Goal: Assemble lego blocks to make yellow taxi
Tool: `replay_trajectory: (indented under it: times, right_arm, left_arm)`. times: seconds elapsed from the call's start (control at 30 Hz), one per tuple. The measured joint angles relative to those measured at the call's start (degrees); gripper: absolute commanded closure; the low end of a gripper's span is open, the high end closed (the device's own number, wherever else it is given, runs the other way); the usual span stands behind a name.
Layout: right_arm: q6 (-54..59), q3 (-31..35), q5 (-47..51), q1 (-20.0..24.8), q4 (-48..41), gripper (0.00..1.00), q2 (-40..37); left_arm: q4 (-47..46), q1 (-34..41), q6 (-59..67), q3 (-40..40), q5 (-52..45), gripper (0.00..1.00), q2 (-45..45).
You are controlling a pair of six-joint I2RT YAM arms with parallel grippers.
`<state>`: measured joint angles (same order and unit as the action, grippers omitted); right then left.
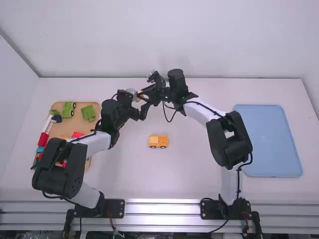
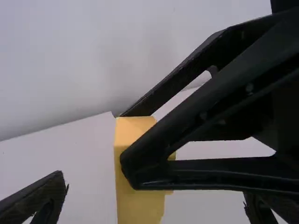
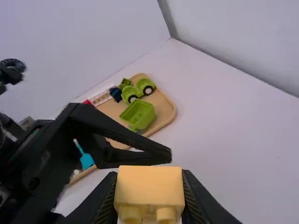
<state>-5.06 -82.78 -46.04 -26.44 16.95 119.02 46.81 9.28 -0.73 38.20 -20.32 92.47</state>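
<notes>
**Yellow block in right tool, left tool open around it**

From my remote seat: right tool is gripping the yellow block, a finger pressed on each side, over the far part of the table. Rounded studs show on the block, between those fingers in the right wrist view.

Left tool is open. In its wrist view the block sits between its spread fingers, with a gap to each (I can't judge depth well from here). One left finger reaches in just beside the block in the right wrist view.

Small yellow-orange car piece stands on the table, nearer the arm bases than both tools, well apart from them. Wooden tray with green pieces is on the left, blue tray on the right.
</notes>
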Motion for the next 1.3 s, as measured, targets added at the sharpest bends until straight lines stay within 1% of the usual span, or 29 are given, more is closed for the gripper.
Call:
replay_trajectory:
  times: [0.07, 0.17, 0.2, 0.3, 0.37, 0.4, 0.5, 0.63, 0.8, 0.9, 0.97, 1.0, 1.07, 1.1, 1.13, 1.17, 1.2, 1.23, 1.27, 1.3]
  right_arm:
    - [1.09, 0.0, 2.21, 0.87, -3.32, 0.75, 0.0]
    - [4.11, 0.04, 6.19, 3.48, -11.87, 0.76, -0.66]
    - [6.16, 0.15, 8.9, 5.07, -16.96, 0.75, -1.6]
    - [11.08, 0.61, 13.81, 7.74, -26.56, 0.75, -4.85]
    - [16.9, 0.39, 17.73, 9.57, -36.41, 0.72, -9.18]
    - [18.93, 0.39, 18.73, 9.77, -39.45, 0.71, -10.4]
    - [28.04, -0.59, 22.49, 9.38, -52.13, 0.69, -13.99]
    - [39.78, -1.03, 27.52, 6.6, -63.63, 0.69, -13.7]
    - [52.06, -1.03, 32.96, 2.23, -69.31, 0.69, -10.56]
    - [58.77, -1.03, 37.53, -0.85, -71.04, 0.71, -6.19]
    - [60.89, -1.01, 39.63, -2.08, -71.49, 0.74, -4.0]
    - [62.14, -0.98, 41.24, -2.84, -71.45, 0.77, -2.43]
    - [63.14, -0.98, 43.1, -3.56, -71.04, 0.78, -0.61]
    - [63.84, -0.98, 44.35, -3.93, -71.01, 0.76, 0.57]
    - [64.37, -0.98, 45.35, -4.2, -71.21, 0.72, 1.55]
    - [64.83, -0.98, 46.16, -4.48, -71.36, 0.64, 2.38]
    - [65.09, -0.96, 46.71, -4.7, -71.47, 0.57, 2.95]
    - [65.48, -0.92, 47.23, -4.9, -71.25, 0.45, 3.52]
    - [65.66, -0.92, 47.58, -5.09, -71.12, 0.31, 3.89]
    - [65.79, -0.92, 47.82, -5.27, -70.97, 0.01, 4.13]
  left_arm:
    - [-1.66, 0.0, -0.42, 0.0, -0.09, 0.01, 0.0]
    - [-4.59, -0.7, -0.9, 0.02, -3.52, 0.01, 0.0]
    - [-5.86, -1.51, -0.98, 0.22, -6.62, 0.01, 0.0]
    - [-7.65, -3.5, -1.01, 1.03, -12.02, 0.01, 0.0]
    - [-9.86, -6.67, -0.81, 2.69, -18.4, 0.01, 0.0]
    - [-10.16, -7.37, -0.76, 3.02, -19.54, 0.01, 0.0]
    - [-12.94, -11.26, -0.81, 5.09, -25.35, 0.01, 0.0]
    - [-14.34, -14.23, -0.79, 6.23, -29.18, 0.01, -0.02]
    - [-15.61, -15.96, -0.79, 6.21, -31.06, 0.01, 0.0]
    - [-16.96, -16.02, -0.76, 6.23, -31.65, 0.01, 0.0]
    - [-17.66, -16.04, -0.7, 6.21, -31.8, 0.01, 0.0]
    - [-17.94, -16.04, -0.59, 6.23, -31.78, 0.01, 0.0]
    - [-17.88, -16.04, -0.52, 6.23, -31.8, 0.01, -0.02]
    - [-17.88, -16.04, -0.46, 6.21, -31.78, 0.01, 0.0]
    - [-17.9, -16.04, -0.33, 6.21, -31.78, 0.01, 0.0]
    - [-17.9, -16.04, -0.33, 6.21, -31.78, 0.01, -0.02]
    - [-17.9, -16.02, -0.31, 6.23, -31.78, 0.01, 0.0]
    - [-17.92, -16.04, -0.33, 6.23, -31.78, 0.01, 0.0]
    - [-17.9, -16.04, -0.33, 6.21, -31.78, 0.01, -0.02]
    - [-17.88, -16.2, -0.33, 6.21, -31.8, 0.01, 0.0]
